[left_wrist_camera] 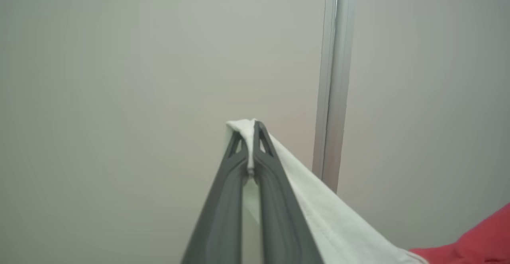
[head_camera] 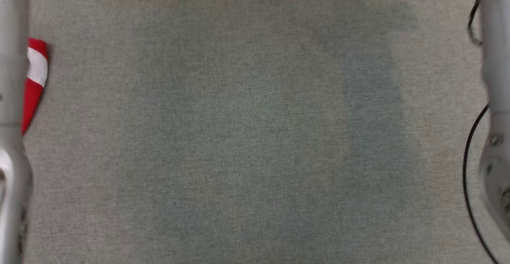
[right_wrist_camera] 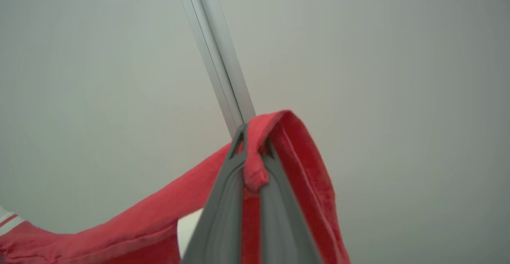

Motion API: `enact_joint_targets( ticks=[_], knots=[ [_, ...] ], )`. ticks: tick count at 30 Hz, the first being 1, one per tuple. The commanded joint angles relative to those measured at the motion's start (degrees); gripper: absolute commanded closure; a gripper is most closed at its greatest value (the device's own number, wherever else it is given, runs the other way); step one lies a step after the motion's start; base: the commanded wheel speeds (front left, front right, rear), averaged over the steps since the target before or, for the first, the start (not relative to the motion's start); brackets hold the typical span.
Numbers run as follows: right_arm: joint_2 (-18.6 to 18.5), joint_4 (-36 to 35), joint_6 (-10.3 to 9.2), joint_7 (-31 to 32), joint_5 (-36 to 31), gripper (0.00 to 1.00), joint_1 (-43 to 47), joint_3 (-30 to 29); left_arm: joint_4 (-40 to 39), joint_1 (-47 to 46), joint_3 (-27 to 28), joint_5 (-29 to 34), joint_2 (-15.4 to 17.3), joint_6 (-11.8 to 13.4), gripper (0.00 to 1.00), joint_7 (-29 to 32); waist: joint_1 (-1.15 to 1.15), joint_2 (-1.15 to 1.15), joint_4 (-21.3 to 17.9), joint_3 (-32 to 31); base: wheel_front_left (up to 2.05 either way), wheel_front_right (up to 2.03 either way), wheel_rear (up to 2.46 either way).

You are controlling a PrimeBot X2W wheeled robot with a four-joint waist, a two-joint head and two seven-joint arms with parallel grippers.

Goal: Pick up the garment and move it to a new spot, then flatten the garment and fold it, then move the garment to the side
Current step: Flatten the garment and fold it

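Now both grippers hold the garment [right_wrist_camera: 159,212], each one at a different part. In the left wrist view the left gripper [left_wrist_camera: 250,130] has its two dark fingers pressed together, and a white edge [left_wrist_camera: 334,220] of the garment is pinched between the tips. From there the white cloth runs down to the lower right of that view, where it meets the red cloth. In the right wrist view the right gripper [right_wrist_camera: 254,138] is also closed, with a fold of red cloth squeezed between its fingers. A loop of the cloth stands over the tips and the rest hangs down to the lower left, where thin white stripes show. Behind each gripper there is a pale wall [left_wrist_camera: 119,77] and a narrow metal strip [left_wrist_camera: 334,77].

In the head view a grey surface [head_camera: 239,136] lies below. One red piece of the garment shows at the far edge, near the middle. Another red piece with a white band shows at the left side, partly hidden behind the pale left forearm [head_camera: 12,77]. The pale right forearm [head_camera: 494,57] stands at the right edge, with a thin black cable [head_camera: 463,172] beside it. I cannot tell whether these pieces touch the surface.
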Motion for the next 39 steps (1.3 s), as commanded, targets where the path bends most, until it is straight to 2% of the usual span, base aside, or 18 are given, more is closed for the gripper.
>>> enact_joint_targets(
  ticks=[1, 4, 8, 15, 18, 23, 28, 36, 39],
  knots=[
    [-0.8, 2.0, 0.03, -0.7, -0.2, 1.0, -4.0, 0.0, 1.3, -3.8, -1.2, 0.1, -0.3, 0.0, 1.0, -0.5, -0.02, 0.0, 0.6, 0.9, 0.0, 0.0, 0.0],
    [-1.6, 5.7, 0.02, -1.4, -0.1, 1.0, -9.5, 0.1, 3.5, -10.0, -2.4, 0.0, -0.5, 0.0, 1.0, -1.2, -0.02, 0.0, 0.9, 1.7, 0.0, 0.0, 0.0],
    [-1.8, 9.2, 0.03, -2.1, 1.1, 1.0, -12.6, 1.9, 5.3, -13.6, -4.9, -0.5, -0.8, 0.0, 1.0, -2.0, -0.02, 0.0, 1.3, 2.2, 0.0, 0.0, 0.0],
    [-2.1, 10.9, 0.02, -3.6, 5.4, 1.0, -6.4, 6.4, 3.3, -7.3, -7.5, -3.0, -0.1, 0.0, 1.0, -2.5, -0.02, 0.0, 1.9, 2.1, 0.0, 0.0, 0.0],
    [-1.9, 9.3, 0.03, -4.1, 7.5, 1.0, -0.8, 8.5, -1.2, 0.2, -5.6, -3.5, 0.1, 0.0, 1.0, -2.5, -0.02, 0.0, 1.9, 1.4, 0.0, 0.0, 0.0],
    [-2.3, 4.2, 0.03, -4.4, 12.0, 1.0, 13.2, 11.1, -11.1, 18.1, -1.4, -1.5, -0.3, 0.8, 1.0, -2.5, -0.02, 0.0, 1.9, -1.6, 0.0, 0.0, 0.0],
    [-3.8, -2.6, 0.03, -4.4, 15.9, 1.0, 29.1, 12.4, -19.0, 37.1, 1.6, 0.1, -2.8, 2.4, 1.0, -2.5, -0.02, 0.0, 2.6, -5.5, 0.0, 0.0, 0.0],
    [-4.6, -9.2, 0.03, -4.4, 20.5, 1.0, 51.8, 14.1, -26.2, 60.9, 4.8, 1.2, -6.2, 3.3, 1.0, -2.5, -0.02, 0.0, 3.1, -12.0, 0.0, 0.0, 0.0],
    [-4.6, -9.9, 0.03, -4.4, 21.1, 1.0, 56.1, 14.5, -27.7, 65.6, 5.4, 1.1, -7.0, 3.5, 1.0, -2.5, -0.02, 0.0, 3.1, -13.6, 0.0, 0.0, 0.0]
  ],
)
